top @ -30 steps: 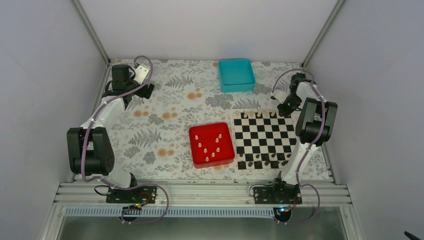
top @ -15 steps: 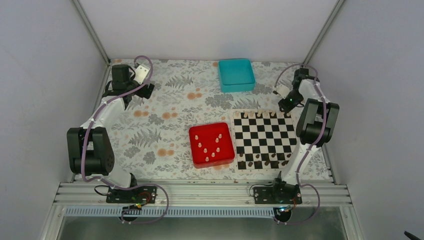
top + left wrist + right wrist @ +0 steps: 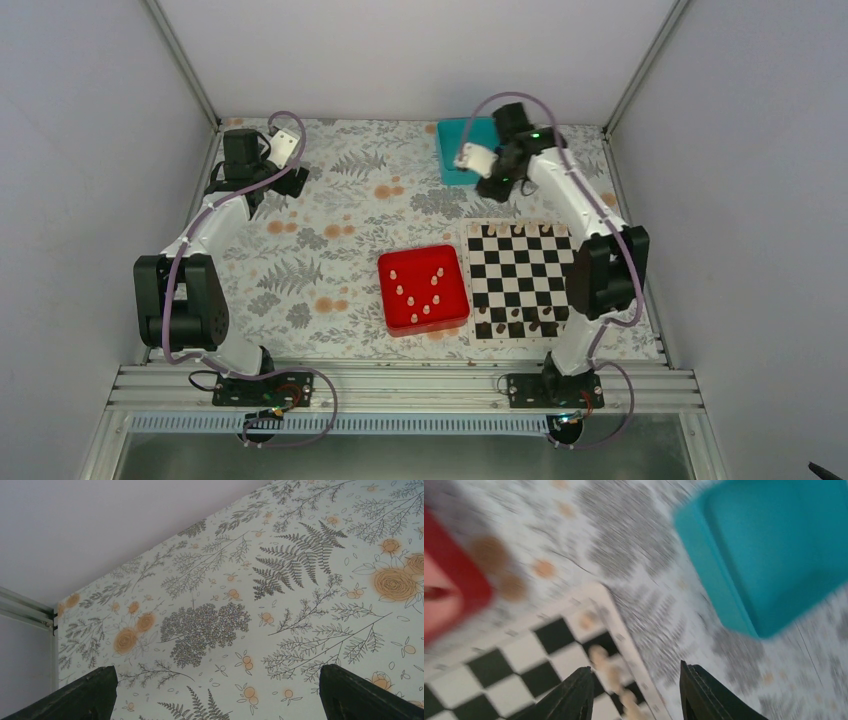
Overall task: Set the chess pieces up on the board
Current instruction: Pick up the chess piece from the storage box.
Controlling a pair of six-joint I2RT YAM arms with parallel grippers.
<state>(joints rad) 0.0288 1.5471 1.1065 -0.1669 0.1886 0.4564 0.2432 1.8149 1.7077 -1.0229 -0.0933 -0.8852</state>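
Note:
The checkered board lies right of centre. Several pale chess pieces stand along its far row, and several more lie in the red tray beside it. My right gripper hovers between the teal tray and the board's far left corner, open and empty. In the blurred right wrist view the gripper is above the board's edge, with pale pieces just ahead of it. My left gripper is at the far left, open and empty, over bare cloth.
A teal tray, empty as far as it shows, sits at the back centre and also shows in the right wrist view. Dark brown pieces stand along the board's near rows. Grey walls close in the floral-clothed table on three sides.
My right arm has swung left from the board's far right corner to the teal tray's near edge. The left arm has not moved.

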